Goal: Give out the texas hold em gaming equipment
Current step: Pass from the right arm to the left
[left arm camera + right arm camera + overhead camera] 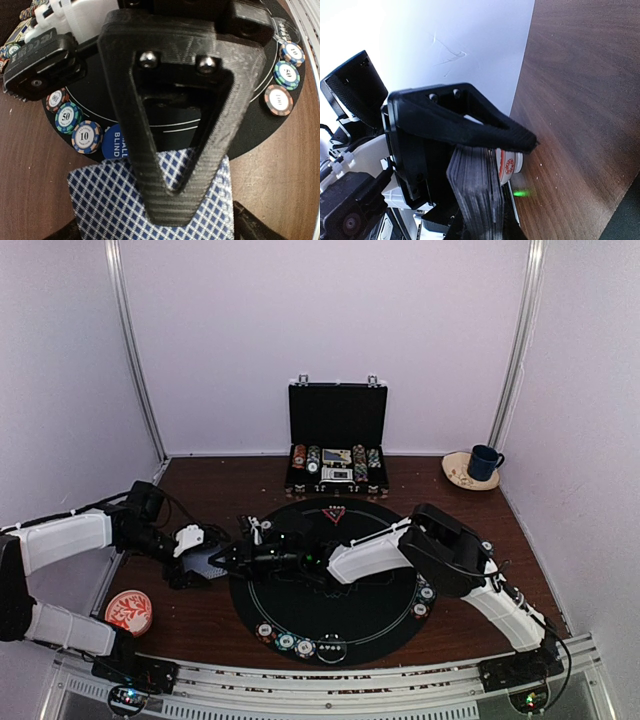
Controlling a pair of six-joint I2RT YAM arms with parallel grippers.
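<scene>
Beside the cards (105, 195), a button (115, 145) reads "BLIND".

Table (580, 100): dark wood grain, satin sheen. Round mat (340, 605): matt black, cloth-like. Finger (172, 207): black plastic, rough ribbed print layers, with shiny metal screws (148, 60). Playing cards (100, 195): smooth paper, slight gloss. Poker chips (66, 116): glossy plastic. Arm shells (65, 537): smooth white plastic.

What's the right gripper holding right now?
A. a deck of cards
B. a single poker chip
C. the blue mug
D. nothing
A: the right gripper is shut on a deck of cards, whose stacked edges show between its fingers in the wrist view.
</scene>
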